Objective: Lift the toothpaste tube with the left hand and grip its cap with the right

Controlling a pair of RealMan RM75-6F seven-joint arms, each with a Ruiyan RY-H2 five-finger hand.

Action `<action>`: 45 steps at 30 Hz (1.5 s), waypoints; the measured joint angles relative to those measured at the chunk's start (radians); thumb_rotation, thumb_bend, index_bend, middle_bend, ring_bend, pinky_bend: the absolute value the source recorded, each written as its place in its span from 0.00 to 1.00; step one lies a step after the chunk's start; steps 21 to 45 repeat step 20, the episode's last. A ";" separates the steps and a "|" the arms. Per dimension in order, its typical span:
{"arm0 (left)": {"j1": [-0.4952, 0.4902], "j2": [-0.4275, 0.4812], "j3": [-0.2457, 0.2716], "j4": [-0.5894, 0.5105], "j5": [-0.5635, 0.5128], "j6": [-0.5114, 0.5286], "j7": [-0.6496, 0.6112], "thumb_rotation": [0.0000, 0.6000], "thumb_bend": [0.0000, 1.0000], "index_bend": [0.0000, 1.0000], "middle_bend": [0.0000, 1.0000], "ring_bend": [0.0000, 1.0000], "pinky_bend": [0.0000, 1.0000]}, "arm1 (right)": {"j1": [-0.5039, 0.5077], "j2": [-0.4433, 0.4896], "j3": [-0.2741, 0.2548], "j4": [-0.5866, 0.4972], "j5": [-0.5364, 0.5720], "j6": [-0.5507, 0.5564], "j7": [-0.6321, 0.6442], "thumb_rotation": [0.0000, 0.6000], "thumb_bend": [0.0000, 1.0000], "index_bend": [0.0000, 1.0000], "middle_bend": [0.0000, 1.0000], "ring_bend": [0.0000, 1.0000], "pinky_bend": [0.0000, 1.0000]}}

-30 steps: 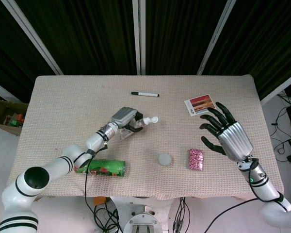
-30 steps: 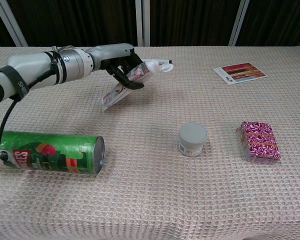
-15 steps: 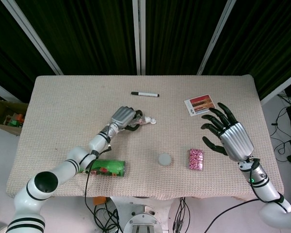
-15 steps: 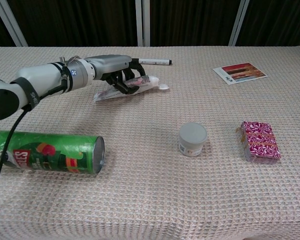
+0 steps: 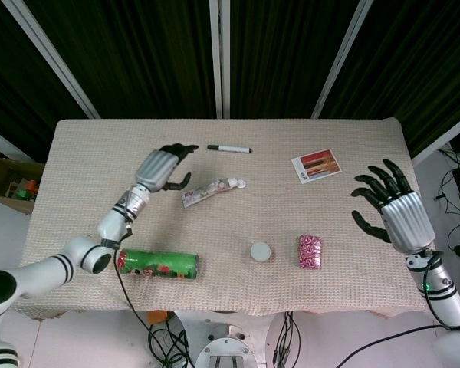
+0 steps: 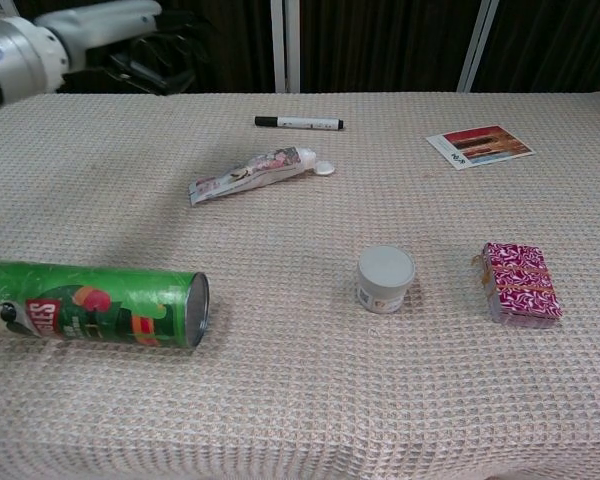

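Released since a second ago, the toothpaste tube [image 5: 208, 190] lies flat mid-table, cap [image 5: 241, 183] pointing right. Nearer sit a green can [image 6: 92, 303], white jar [image 6: 385, 278] and pink packet [image 6: 519, 283]. Both the left hand [image 5: 159, 166] and right hand [image 5: 389, 207] hover empty, fingers spread; beyond lies a marker [image 5: 229, 149].

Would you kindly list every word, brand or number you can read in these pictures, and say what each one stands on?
"S...S", large white letters, only partly legible: on the green can lying on its side.
Toothpaste tube: printed pattern, text too small to read.
Card: small dark mark at its lower edge, too blurred to read.
Marker: no legible text.
Small jar: label print too small to read.
Pink box: pattern only, no text.
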 measured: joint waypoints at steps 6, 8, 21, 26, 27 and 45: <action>0.233 0.249 0.024 -0.224 -0.086 0.226 0.219 0.62 0.34 0.15 0.20 0.14 0.18 | -0.051 0.069 -0.040 -0.022 0.108 -0.100 0.028 1.00 0.29 0.20 0.19 0.10 0.17; 0.311 0.301 0.049 -0.268 -0.094 0.305 0.263 0.55 0.33 0.15 0.19 0.13 0.17 | -0.070 0.088 -0.059 -0.033 0.136 -0.138 0.043 1.00 0.29 0.12 0.14 0.04 0.14; 0.628 0.431 0.219 -0.475 0.022 0.580 0.296 0.82 0.33 0.17 0.18 0.12 0.16 | -0.151 0.088 -0.100 -0.057 0.119 -0.113 0.080 1.00 0.29 0.03 0.07 0.00 0.05; 0.628 0.431 0.219 -0.475 0.022 0.580 0.296 0.82 0.33 0.17 0.18 0.12 0.16 | -0.151 0.088 -0.100 -0.057 0.119 -0.113 0.080 1.00 0.29 0.03 0.07 0.00 0.05; 0.628 0.431 0.219 -0.475 0.022 0.580 0.296 0.82 0.33 0.17 0.18 0.12 0.16 | -0.151 0.088 -0.100 -0.057 0.119 -0.113 0.080 1.00 0.29 0.03 0.07 0.00 0.05; 0.628 0.431 0.219 -0.475 0.022 0.580 0.296 0.82 0.33 0.17 0.18 0.12 0.16 | -0.151 0.088 -0.100 -0.057 0.119 -0.113 0.080 1.00 0.29 0.03 0.07 0.00 0.05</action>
